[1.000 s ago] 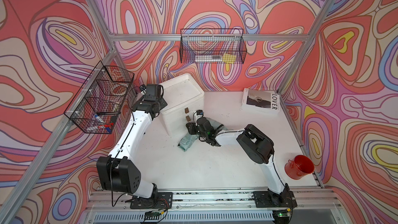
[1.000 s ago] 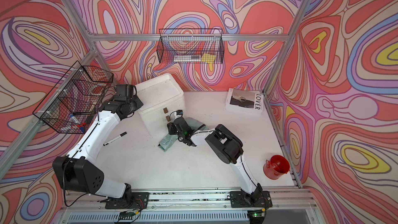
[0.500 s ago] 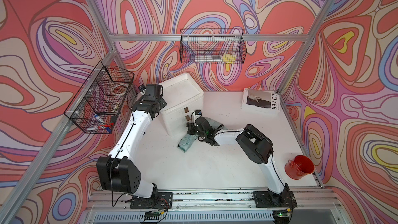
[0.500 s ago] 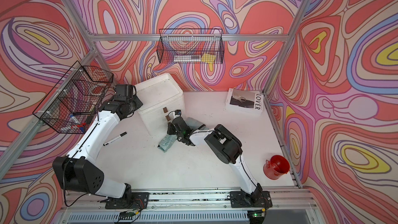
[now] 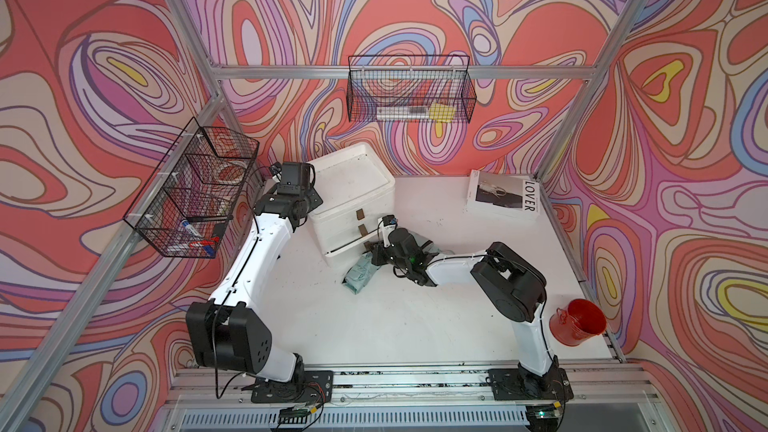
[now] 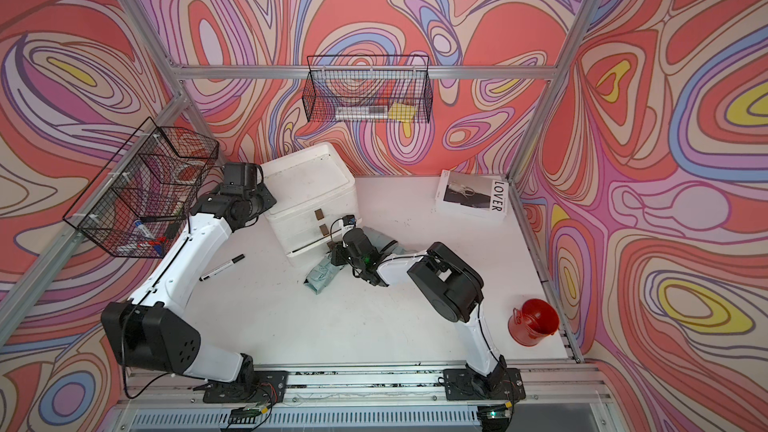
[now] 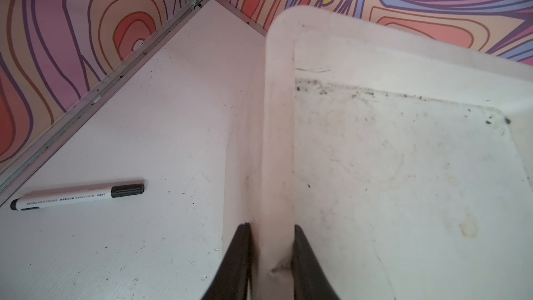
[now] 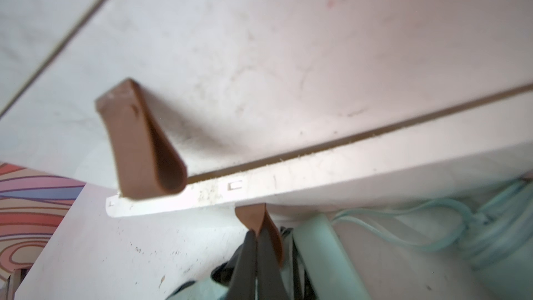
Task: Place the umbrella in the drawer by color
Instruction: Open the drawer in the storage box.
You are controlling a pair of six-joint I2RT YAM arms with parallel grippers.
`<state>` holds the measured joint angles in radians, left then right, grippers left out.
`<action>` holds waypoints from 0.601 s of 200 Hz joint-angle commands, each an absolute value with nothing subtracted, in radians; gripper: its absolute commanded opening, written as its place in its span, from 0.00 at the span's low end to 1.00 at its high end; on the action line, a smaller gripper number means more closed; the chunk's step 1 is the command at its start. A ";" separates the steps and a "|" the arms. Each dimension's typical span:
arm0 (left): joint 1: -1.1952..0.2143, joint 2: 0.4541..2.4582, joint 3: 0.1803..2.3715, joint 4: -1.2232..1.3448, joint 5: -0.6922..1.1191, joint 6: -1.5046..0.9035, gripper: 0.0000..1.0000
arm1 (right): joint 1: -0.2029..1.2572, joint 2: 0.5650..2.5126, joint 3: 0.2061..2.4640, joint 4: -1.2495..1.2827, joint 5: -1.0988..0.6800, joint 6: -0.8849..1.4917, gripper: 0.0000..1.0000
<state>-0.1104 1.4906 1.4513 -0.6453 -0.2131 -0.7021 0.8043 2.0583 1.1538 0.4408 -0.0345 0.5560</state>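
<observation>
umbrella (image 5: 360, 275), folded and pale mint, lies on the table (image 5: 374, 326) against the near foot of the white drawer unit (image 5: 353, 184), which stands far and left. left gripper (image 7: 271, 226) is clamped on the unit's top rim, bracing it. right gripper (image 8: 256, 238), jaws apart a second ago, has now pinched together on the brown pull tab (image 8: 253, 215) of the bottom drawer (image 5: 347, 251). so the opening pull has just begun; the umbrella is outside, ungrasped.
</observation>
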 commanded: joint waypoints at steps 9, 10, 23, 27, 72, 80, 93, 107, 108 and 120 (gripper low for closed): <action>-0.110 1.501 1.439 -0.702 -0.152 -0.754 0.05 | 0.802 1.945 1.065 0.404 -0.031 0.604 0.00; -0.110 1.501 1.439 -0.703 -0.152 -0.754 0.05 | 0.803 1.942 1.061 0.404 -0.032 0.605 0.00; -0.110 1.503 1.438 -0.703 -0.150 -0.756 0.05 | 0.819 1.907 1.009 0.408 -0.034 0.615 0.00; -0.110 1.505 1.437 -0.703 -0.151 -0.756 0.05 | 0.825 1.896 0.994 0.406 -0.032 0.617 0.00; -0.110 1.517 1.434 -0.699 -0.175 -0.750 0.05 | 0.890 1.777 0.852 0.384 0.006 0.633 0.00; -0.110 1.519 1.434 -0.699 -0.178 -0.750 0.05 | 0.895 1.746 0.835 0.381 0.003 0.640 0.00; -0.110 1.520 1.433 -0.697 -0.182 -0.749 0.05 | 0.903 1.720 0.816 0.372 0.000 0.647 0.00; -0.110 1.523 1.431 -0.693 -0.188 -0.744 0.05 | 0.916 1.698 0.803 0.350 0.008 0.645 0.00; -0.110 1.524 1.431 -0.693 -0.189 -0.743 0.05 | 0.918 1.697 0.802 0.348 0.009 0.645 0.00; -0.110 1.523 1.433 -0.690 -0.195 -0.739 0.05 | 0.931 1.682 0.792 0.334 0.017 0.644 0.00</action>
